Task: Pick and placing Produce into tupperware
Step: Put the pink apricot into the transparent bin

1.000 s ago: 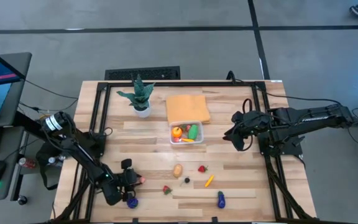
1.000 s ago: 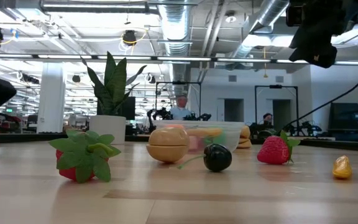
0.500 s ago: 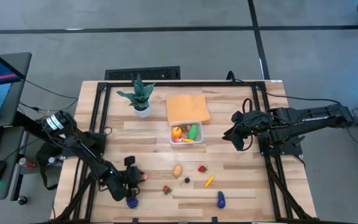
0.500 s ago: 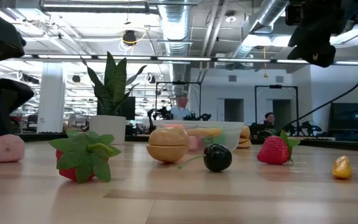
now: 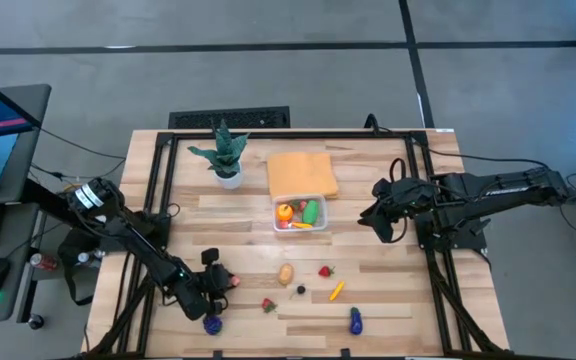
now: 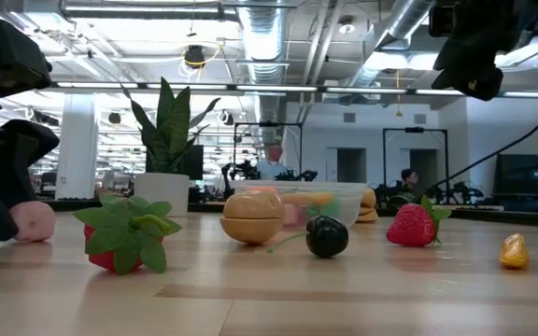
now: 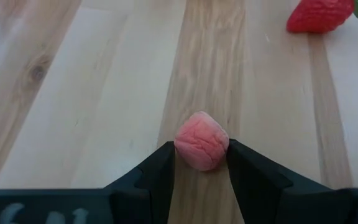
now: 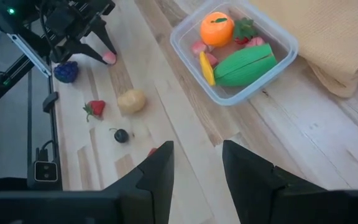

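Note:
My left gripper (image 5: 230, 284) sits low near the table's near-left part, shut on a small pink toy fruit (image 7: 201, 140), also seen as the pink fruit (image 6: 33, 222). The clear tupperware (image 5: 300, 213) stands mid-table next to the orange cloth and holds an orange, a green piece and a few others. Loose produce lies on the wood: a tan piece (image 5: 286, 273), two strawberries (image 5: 325, 270) (image 5: 267, 305), a dark cherry (image 5: 301, 290), a yellow-orange piece (image 5: 336, 291), an eggplant (image 5: 355, 320) and a purple berry (image 5: 212, 324). My right gripper (image 5: 368, 218) hangs open right of the tupperware, above the table. My left gripper pinches the pink fruit by its two sides (image 7: 185, 149) between the two fingertips (image 7: 165, 158). The fingers come in low and slanting from the table's left. The fruit is at tabletop height; whether it rests on the wood or hangs just above it, I cannot tell.
The flat orange cloth (image 5: 301, 172) lies behind the tupperware, and a potted plant (image 5: 224, 155) stands to its left. Black frame rails run along the table's left, right and far sides. Bare wood lies between the left gripper and the tupperware.
My left gripper has moved a short way from the near edge toward the table's middle and right, staying shut on the pink fruit, which has travelled with it at table height. The purple berry has stayed behind near the near edge.

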`<state>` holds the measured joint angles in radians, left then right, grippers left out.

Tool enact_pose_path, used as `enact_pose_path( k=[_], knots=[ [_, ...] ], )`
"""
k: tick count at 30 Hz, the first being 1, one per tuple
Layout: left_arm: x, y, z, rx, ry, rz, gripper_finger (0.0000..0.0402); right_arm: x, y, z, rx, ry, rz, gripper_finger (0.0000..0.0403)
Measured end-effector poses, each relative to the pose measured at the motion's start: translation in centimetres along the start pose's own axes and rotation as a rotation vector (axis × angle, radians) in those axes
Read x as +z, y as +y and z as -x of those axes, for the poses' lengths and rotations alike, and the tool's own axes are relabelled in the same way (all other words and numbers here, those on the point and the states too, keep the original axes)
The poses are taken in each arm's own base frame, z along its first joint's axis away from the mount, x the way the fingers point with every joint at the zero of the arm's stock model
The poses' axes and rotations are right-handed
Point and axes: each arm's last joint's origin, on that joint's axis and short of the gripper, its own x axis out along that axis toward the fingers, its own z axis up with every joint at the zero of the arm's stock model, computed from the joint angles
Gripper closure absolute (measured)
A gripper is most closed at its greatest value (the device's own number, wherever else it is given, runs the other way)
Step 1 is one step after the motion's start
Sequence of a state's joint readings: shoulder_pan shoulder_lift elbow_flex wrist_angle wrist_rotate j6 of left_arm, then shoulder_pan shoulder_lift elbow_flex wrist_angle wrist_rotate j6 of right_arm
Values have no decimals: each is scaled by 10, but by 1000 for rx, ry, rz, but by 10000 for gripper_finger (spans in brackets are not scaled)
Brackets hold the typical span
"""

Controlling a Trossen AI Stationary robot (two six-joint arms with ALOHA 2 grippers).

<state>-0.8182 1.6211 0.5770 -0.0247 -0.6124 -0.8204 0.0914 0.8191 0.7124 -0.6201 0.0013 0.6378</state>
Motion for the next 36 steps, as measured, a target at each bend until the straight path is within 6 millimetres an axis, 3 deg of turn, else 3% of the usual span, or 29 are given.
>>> enact_pose_path(
  k=[14,28,36],
  knots=[
    [9,7,-7,43,-37,50,318,0,0,0,0,0,28,274],
    [16,15,-11,128,-101,108,312,-4,5,0,26,19,75,274],
    [40,32,-15,203,-195,187,312,-11,13,1,64,45,130,274]
  ],
)
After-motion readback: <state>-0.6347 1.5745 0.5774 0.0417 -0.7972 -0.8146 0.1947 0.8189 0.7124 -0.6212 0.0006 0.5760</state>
